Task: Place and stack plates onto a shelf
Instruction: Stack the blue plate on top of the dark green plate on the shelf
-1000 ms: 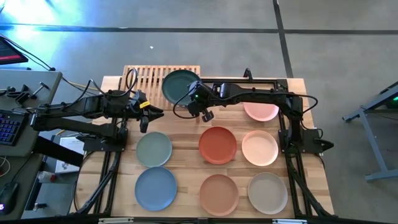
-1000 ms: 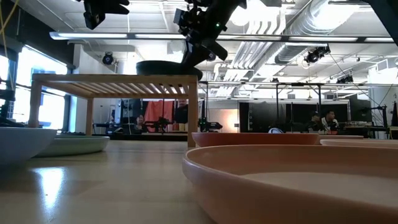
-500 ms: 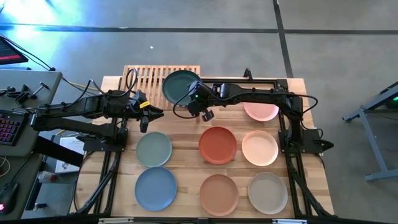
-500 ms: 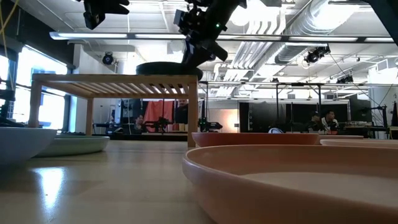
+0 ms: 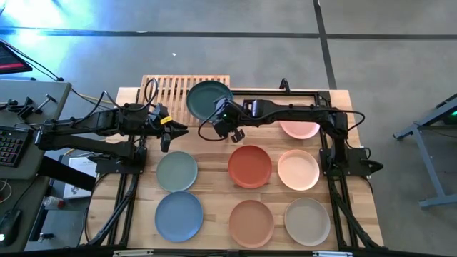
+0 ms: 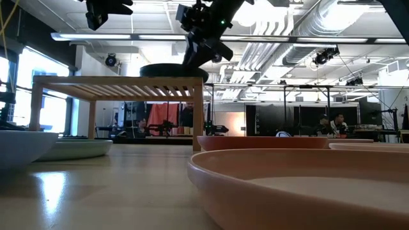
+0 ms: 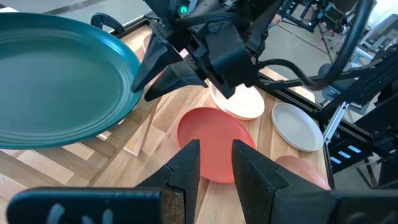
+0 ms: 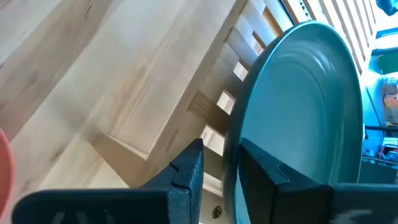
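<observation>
A dark teal plate [image 5: 209, 98] lies flat on the right end of the slatted light-wood shelf [image 5: 166, 89], its rim reaching a little past the shelf's right edge. My right gripper [image 8: 217, 152] is open at the plate's near-right rim [image 8: 232, 146], one finger above the rim and one below. It also shows in the high view as my right gripper [image 5: 221, 118]. My left gripper [image 5: 171, 129] hovers open and holding nothing left of the table's middle, clear of the shelf and plates. My right gripper's fingers [image 8: 255, 165] stand on either side of the teal plate's rim, slanting down from the table's right. Whether a finger still touches the rim, I cannot tell. The plate lies level on the shelf top [image 6: 118, 82].
On the table lie a pink plate [image 5: 300, 130] under my right arm, a terracotta red [image 5: 250, 165], a peach [image 5: 298, 170], a sage green [image 5: 176, 171], a blue [image 5: 178, 216], a tan-orange [image 5: 251, 223] and a beige plate [image 5: 307, 221]. The shelf's left half is bare.
My right gripper has opened and let go of the teal plate's rim. The plate stays where it was on the shelf.
</observation>
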